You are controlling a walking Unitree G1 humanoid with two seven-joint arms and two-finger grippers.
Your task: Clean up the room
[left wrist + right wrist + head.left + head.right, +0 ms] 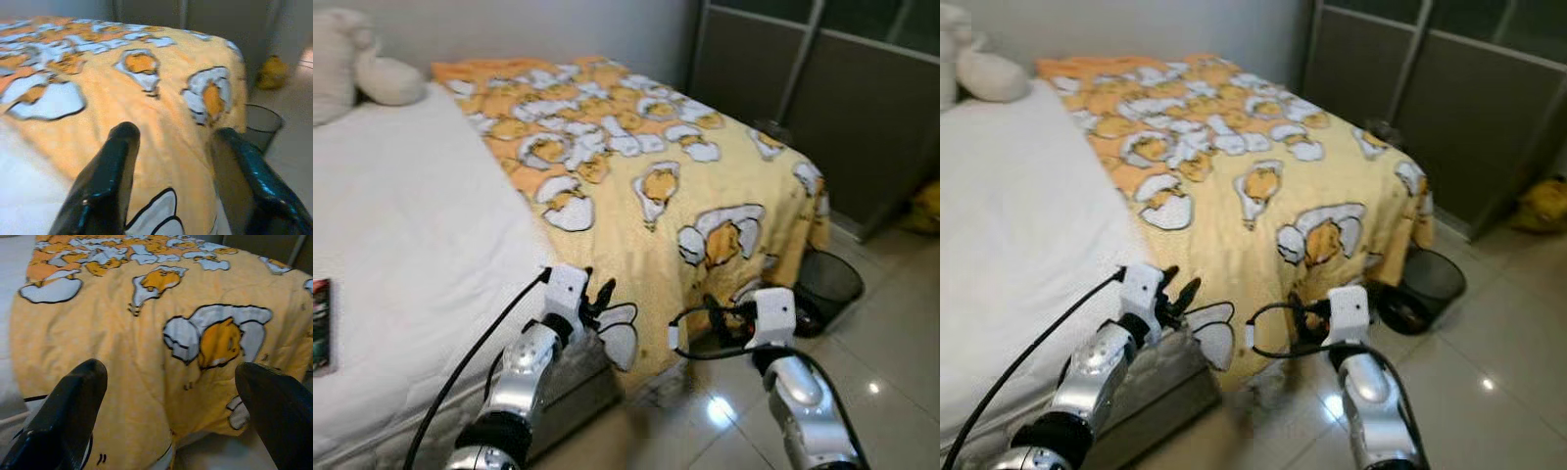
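Note:
A yellow blanket (636, 166) printed with cartoon eggs covers the right half of the bed and hangs over its foot edge. The left half is bare white sheet (401, 225). My left gripper (599, 297) is open and held at the blanket's hanging edge by the bed corner; in the left wrist view its fingers (115, 166) frame the blanket with nothing between them. My right gripper (722, 315) is open too, low in front of the draped blanket side (161, 362), and holds nothing.
A black mesh waste bin (827, 289) stands on the glossy tiled floor (891, 372) by the bed's far corner. Dark sliding doors (842, 108) lie beyond, with a yellow thing (925, 206) on the floor. A white plush toy (362, 69) and a book (321, 328) lie on the sheet.

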